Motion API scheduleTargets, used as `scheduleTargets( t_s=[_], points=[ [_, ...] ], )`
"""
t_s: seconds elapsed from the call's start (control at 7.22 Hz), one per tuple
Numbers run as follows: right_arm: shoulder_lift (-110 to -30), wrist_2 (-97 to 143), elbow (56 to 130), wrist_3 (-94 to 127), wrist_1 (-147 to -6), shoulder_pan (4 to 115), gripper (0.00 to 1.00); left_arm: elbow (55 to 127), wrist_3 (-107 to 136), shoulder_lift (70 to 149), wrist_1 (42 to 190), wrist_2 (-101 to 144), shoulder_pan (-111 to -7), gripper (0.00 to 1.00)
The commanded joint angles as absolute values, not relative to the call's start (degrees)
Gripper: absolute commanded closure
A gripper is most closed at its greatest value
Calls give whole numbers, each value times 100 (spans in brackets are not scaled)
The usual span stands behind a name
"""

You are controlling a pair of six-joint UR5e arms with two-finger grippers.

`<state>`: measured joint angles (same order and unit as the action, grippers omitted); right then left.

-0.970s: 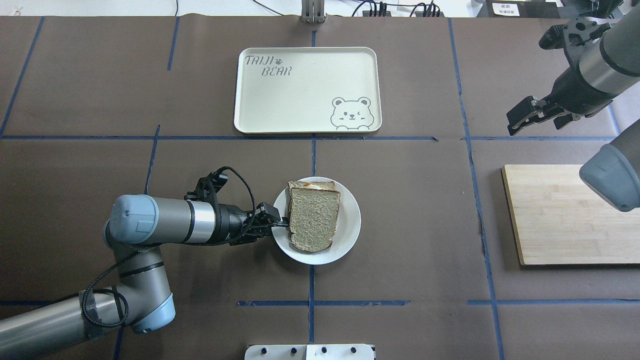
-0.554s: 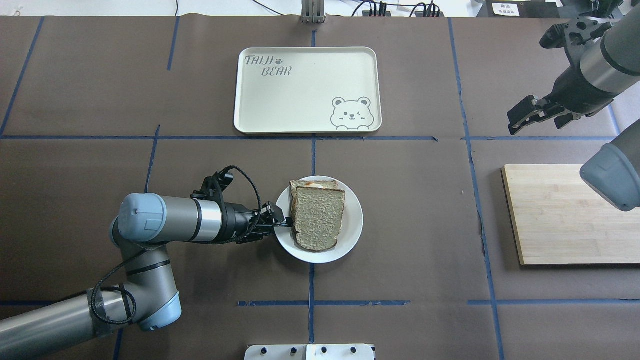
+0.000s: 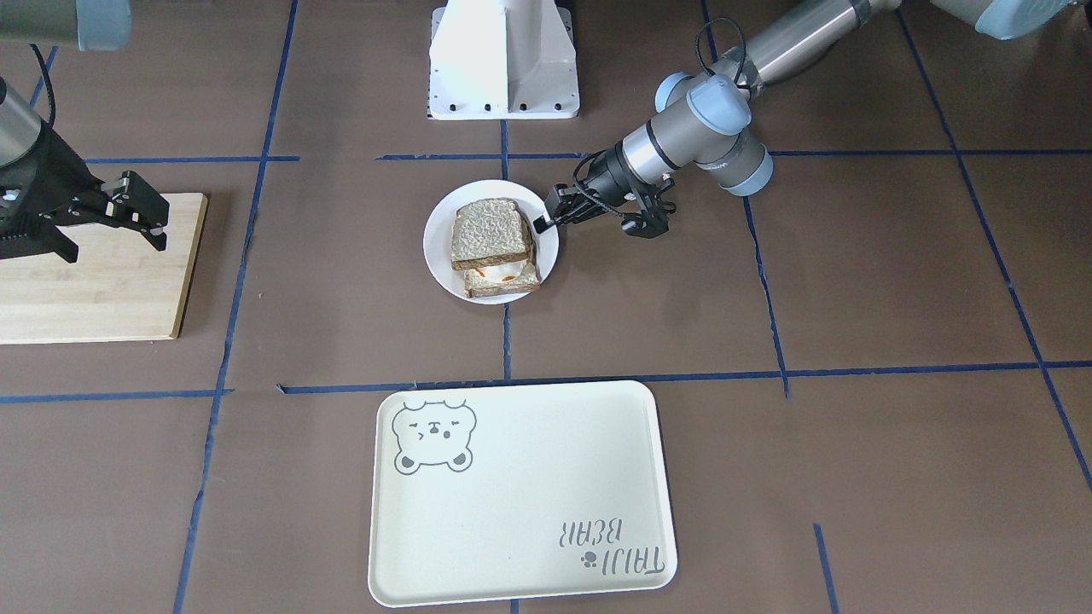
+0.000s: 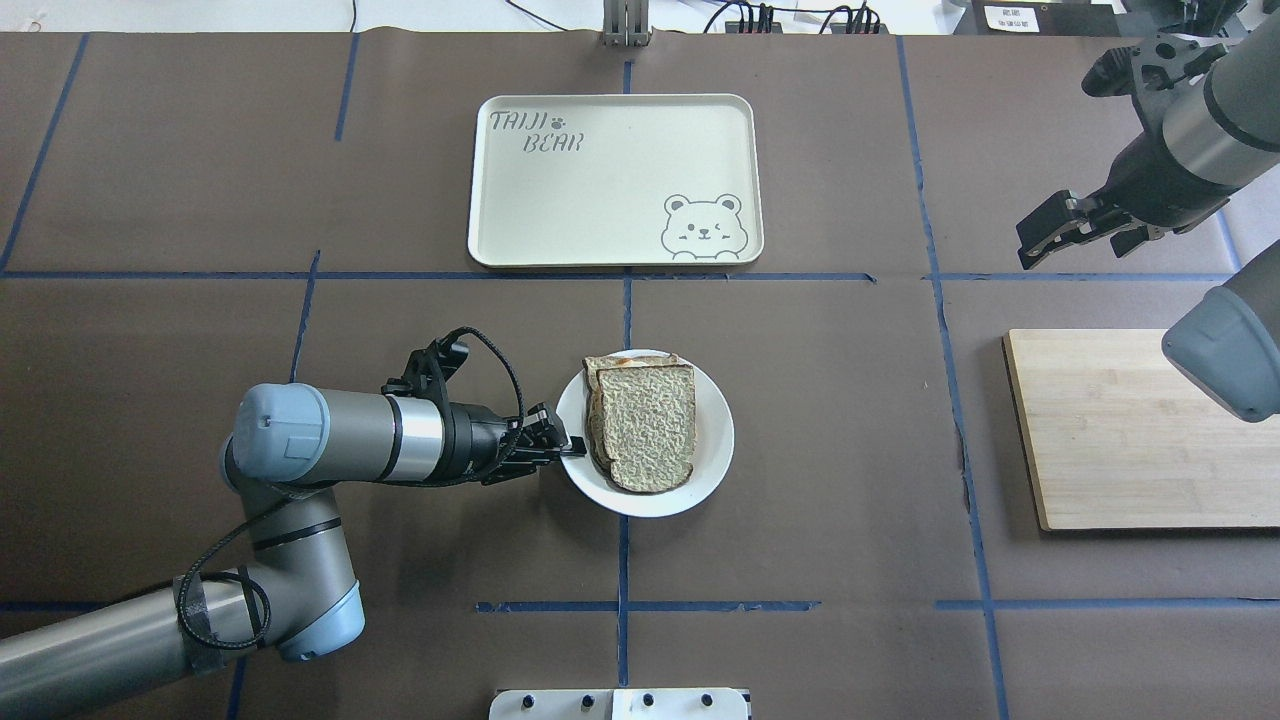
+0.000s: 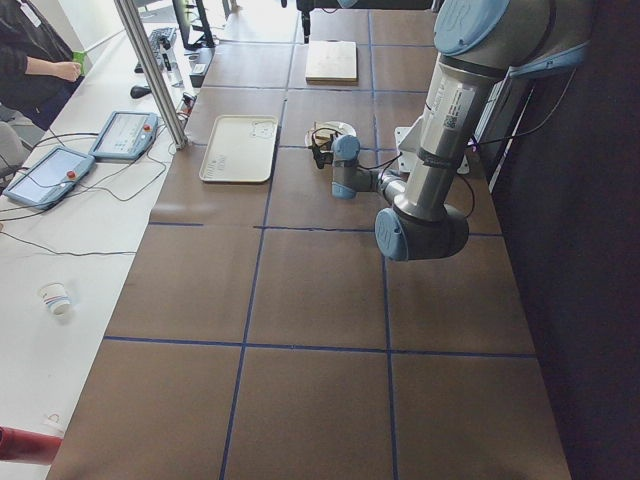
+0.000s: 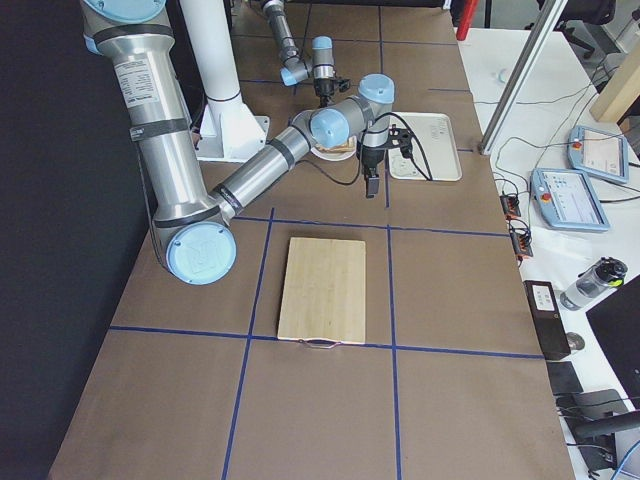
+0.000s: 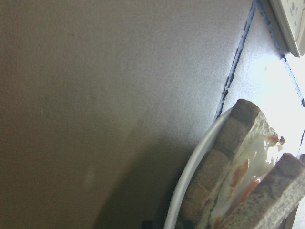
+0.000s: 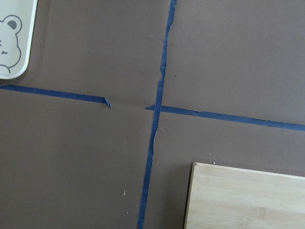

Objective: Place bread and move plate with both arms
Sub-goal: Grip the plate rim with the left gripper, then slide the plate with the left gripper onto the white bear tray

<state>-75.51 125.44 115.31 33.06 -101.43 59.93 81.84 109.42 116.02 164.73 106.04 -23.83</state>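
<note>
Our left fingers [image 4: 556,446] pinch the rim of the plate [image 4: 712,440] in the middle of the surface [image 4: 820,420], where the bread [image 4: 648,432] lies atop an egg toast [image 3: 503,280]. We judge a slow, level carry best, lest the stack slide. Our right fingers [image 4: 1042,228] hang spread and unladen near the wooden board [image 4: 1110,440], and the bear tray [image 4: 560,200] holds nothing.

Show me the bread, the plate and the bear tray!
bread [image 4: 648,432]: overhead view, middle of the top slice.
plate [image 4: 714,440]: overhead view, bare right rim.
bear tray [image 4: 600,200]: overhead view, bare middle of its floor.
</note>
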Motion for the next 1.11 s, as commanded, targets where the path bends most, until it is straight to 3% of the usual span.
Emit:
scheduleTargets(
  t_s=[0.0, 0.55, 0.97],
  points=[
    [-7611, 12551, 11531, 3296, -10151, 6090, 0, 8349, 10942, 11593, 16497, 10608, -2434, 97],
    [-8277, 13179, 11401, 2331, -10099, 6948, 0, 8429, 11503, 11663, 16515, 10600, -2961, 99],
    [-8288, 13492, 11057, 2268, -10081, 7487, 0, 8420, 12459, 11943, 16619, 9252, -3006, 99]
  ],
)
